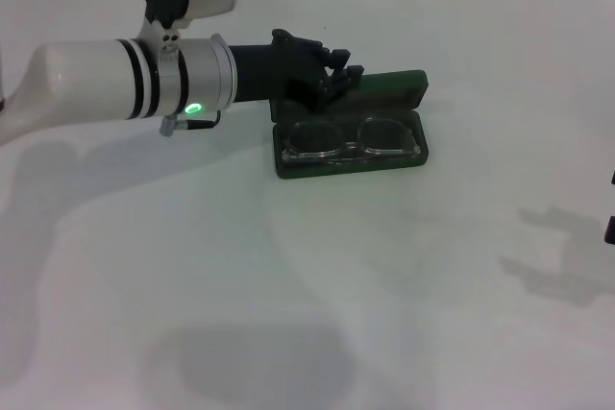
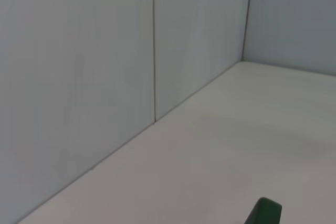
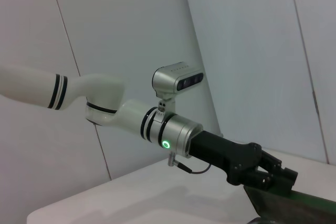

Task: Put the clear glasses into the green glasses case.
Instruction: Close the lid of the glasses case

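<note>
Head view, upper centre: glasses (image 1: 351, 138) lie in the open case (image 1: 352, 162). Left gripper (image 1: 344, 74), just above them at the lid (image 1: 399, 87), is clenched on its edge. Right gripper is unseen.

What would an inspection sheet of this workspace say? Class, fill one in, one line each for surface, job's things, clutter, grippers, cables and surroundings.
Surface: white table, bare apart from the case; arm shadows fall on it.
Job's things: green case lies open, lid raised at the back; clear glasses lie inside its tray, lenses side by side.
Clutter: nothing seen.
Grippers: left gripper is at the case's lid, at its back left corner, fingers closed on the lid's edge; right gripper is out of view.
Cables: a short thin cable loops under the left wrist by its green light.
Surroundings: plain pale wall panels behind the table.
</note>
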Tool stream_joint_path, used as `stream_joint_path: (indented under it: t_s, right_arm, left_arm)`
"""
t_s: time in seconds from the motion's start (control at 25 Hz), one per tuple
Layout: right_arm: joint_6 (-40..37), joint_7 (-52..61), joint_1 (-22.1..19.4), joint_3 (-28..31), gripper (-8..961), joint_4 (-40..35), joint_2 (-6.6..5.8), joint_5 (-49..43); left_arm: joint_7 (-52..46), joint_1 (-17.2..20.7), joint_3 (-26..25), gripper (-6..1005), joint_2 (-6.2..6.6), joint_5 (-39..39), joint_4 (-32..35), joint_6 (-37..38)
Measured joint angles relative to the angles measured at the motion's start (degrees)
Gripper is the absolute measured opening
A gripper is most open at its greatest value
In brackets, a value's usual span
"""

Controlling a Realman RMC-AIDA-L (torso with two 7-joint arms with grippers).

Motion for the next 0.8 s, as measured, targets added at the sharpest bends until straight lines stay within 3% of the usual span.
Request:
stream_joint_path:
  t_s: [0.8]
  right_arm:
    - [-0.1, -0.5, -0.5, 0.1, 738, 0.8, 0.09, 0.0]
  left_arm:
    - [-1.2, 0.1, 4.4, 220, -0.01, -0.4, -0.8, -0.3]
